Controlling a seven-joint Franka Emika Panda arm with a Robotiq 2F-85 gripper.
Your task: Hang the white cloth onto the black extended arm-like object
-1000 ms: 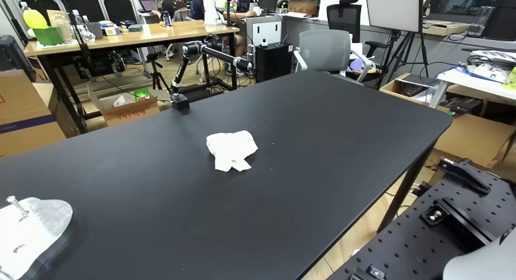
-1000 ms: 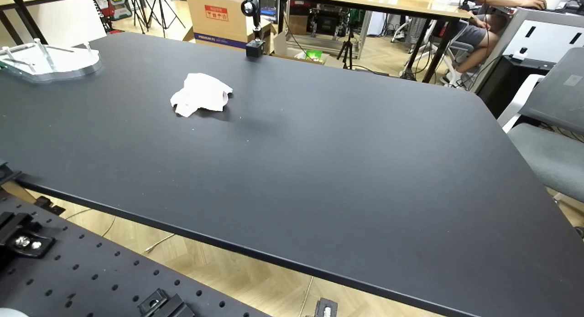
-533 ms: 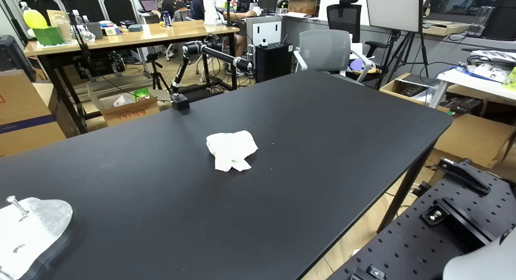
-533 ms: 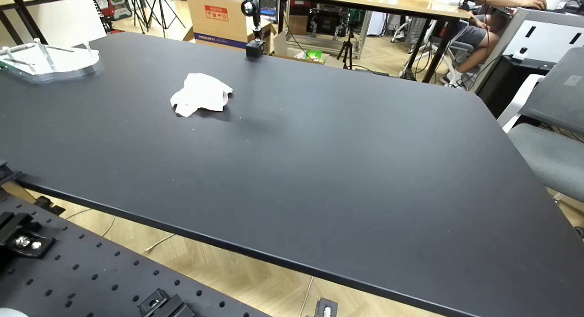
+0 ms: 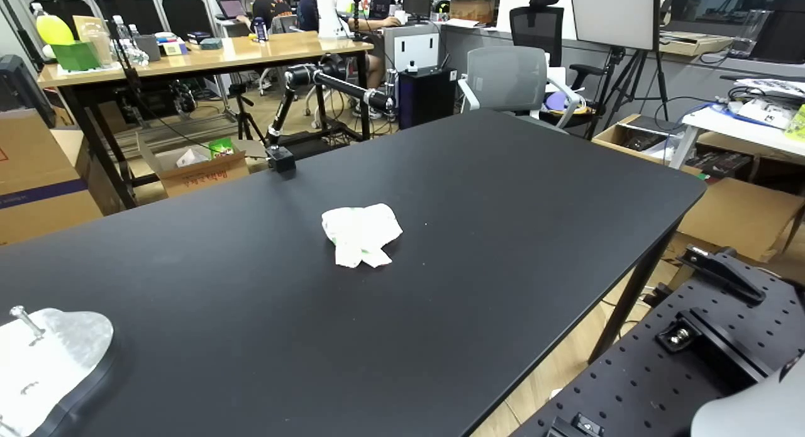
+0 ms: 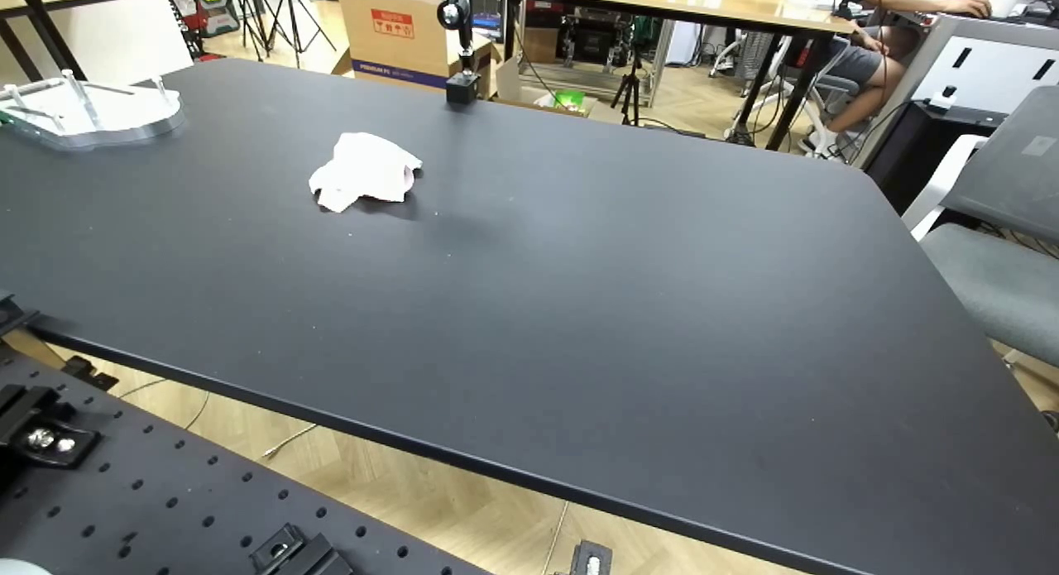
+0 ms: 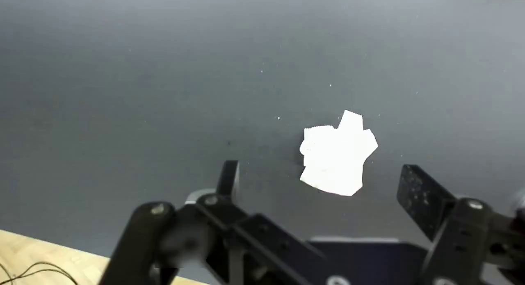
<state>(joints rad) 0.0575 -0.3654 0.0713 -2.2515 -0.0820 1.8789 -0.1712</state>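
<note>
Black arm [image 5: 303,76]: jointed, stands at the far edge of the table [image 5: 440,336], outer section extended.
White cloth [image 5: 362,232]: you see it crumpled on the table, apart from the arm.

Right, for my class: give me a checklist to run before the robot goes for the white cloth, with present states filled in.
1. Is the hand open? Ok: its fingers stand apart.
2. Is the white cloth fully in the wrist view? Ok: it lies on the table.
3. Is the hand at the cloth? Not ok: they are apart.
4. Is the black arm-like object unoccupied? Ok: no cloth hangs there.
5. Is its base fastened? Cannot tell.
</note>
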